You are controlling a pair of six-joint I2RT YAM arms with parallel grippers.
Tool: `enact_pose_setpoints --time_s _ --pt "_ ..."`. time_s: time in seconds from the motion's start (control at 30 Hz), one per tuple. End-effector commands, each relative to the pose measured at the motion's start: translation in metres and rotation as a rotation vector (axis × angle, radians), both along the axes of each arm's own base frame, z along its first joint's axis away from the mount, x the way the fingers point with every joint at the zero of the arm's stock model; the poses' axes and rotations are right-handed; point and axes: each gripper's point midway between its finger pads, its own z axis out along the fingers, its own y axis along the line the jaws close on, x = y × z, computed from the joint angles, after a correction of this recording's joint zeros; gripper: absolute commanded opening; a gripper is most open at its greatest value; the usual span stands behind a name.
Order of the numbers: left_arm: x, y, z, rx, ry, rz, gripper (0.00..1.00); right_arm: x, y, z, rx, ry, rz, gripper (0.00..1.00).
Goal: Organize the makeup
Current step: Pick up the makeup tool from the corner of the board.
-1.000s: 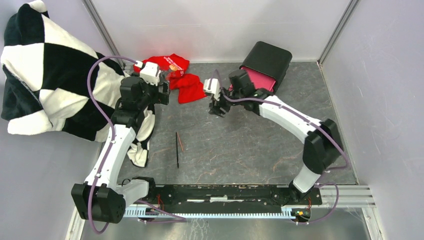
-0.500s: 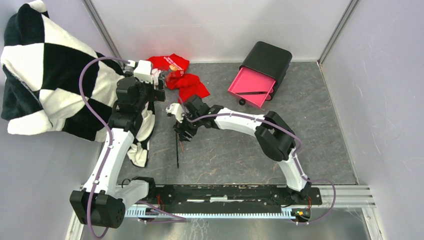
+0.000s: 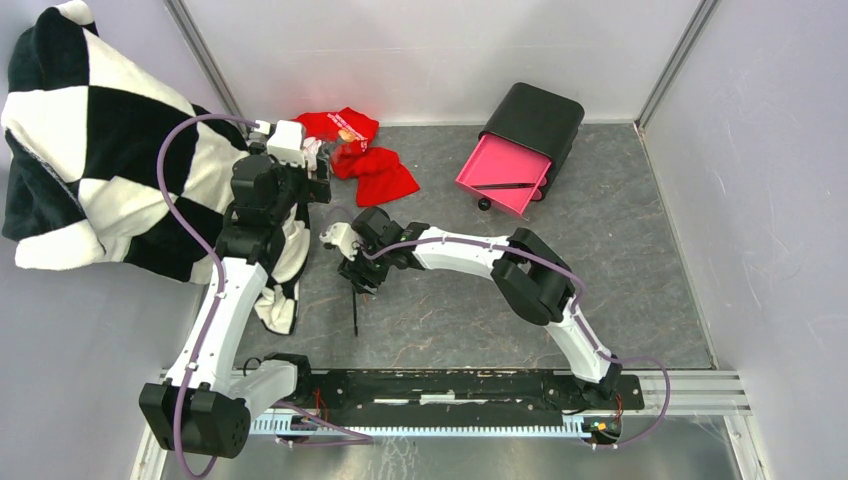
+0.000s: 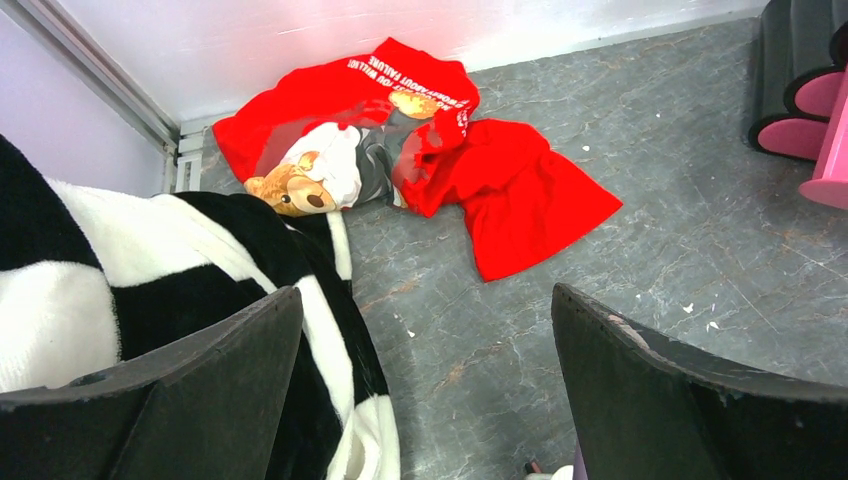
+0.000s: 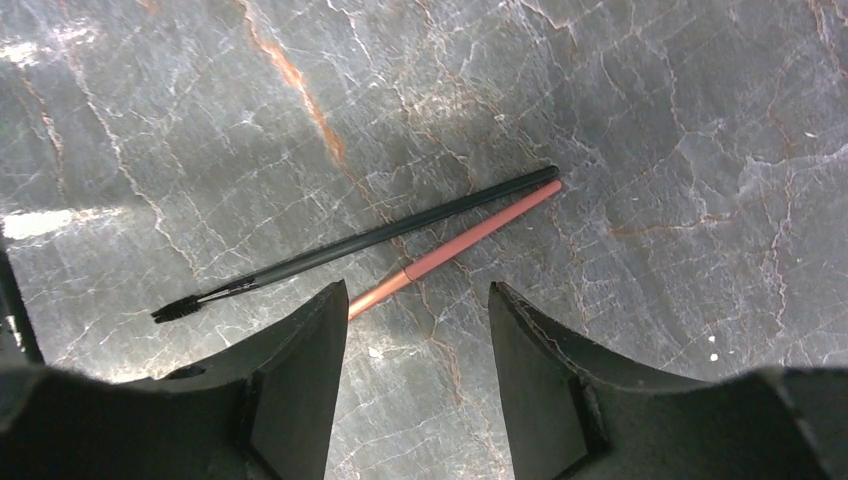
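Observation:
A thin black brush-tipped pencil (image 5: 360, 242) and a pink-brown pencil (image 5: 460, 243) lie side by side on the grey stone floor; the black one also shows in the top view (image 3: 354, 308). My right gripper (image 5: 418, 300) is open and empty, hovering just above them, its left finger (image 5: 300, 370) over the brown pencil's near end; it also shows in the top view (image 3: 358, 276). My left gripper (image 4: 425, 340) is open and empty, held above the floor beside the blanket, and shows in the top view (image 3: 300, 160). Another black pencil (image 3: 505, 186) lies in the open pink drawer (image 3: 498, 176).
A black box (image 3: 535, 120) with its pink drawer pulled out stands at the back right. A red cloth (image 3: 365, 155) lies at the back, also in the left wrist view (image 4: 500, 180). A black-and-white checked blanket (image 3: 90, 140) covers the left side. A small black ball (image 3: 483, 204) lies by the drawer.
My right arm swung from near the pink drawer leftward across the floor and came down over the two pencils. My left gripper shifted slightly left and back.

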Motion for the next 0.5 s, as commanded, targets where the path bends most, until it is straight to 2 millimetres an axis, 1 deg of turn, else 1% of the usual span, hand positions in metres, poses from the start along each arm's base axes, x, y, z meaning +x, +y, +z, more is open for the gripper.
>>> enact_pose_setpoints --time_s 0.0,0.23,0.47 --pt "-0.002 -0.003 0.015 -0.032 -0.055 -0.015 1.0 0.004 0.011 0.005 0.008 -0.025 -0.028 0.6" --pt "-0.002 -0.004 0.014 -0.03 -0.053 -0.02 1.0 0.01 0.01 -0.003 -0.027 -0.052 -0.062 0.59" --pt "-0.001 -0.006 0.009 -0.025 -0.047 -0.033 1.0 0.01 0.011 -0.015 -0.059 -0.064 -0.067 0.59"
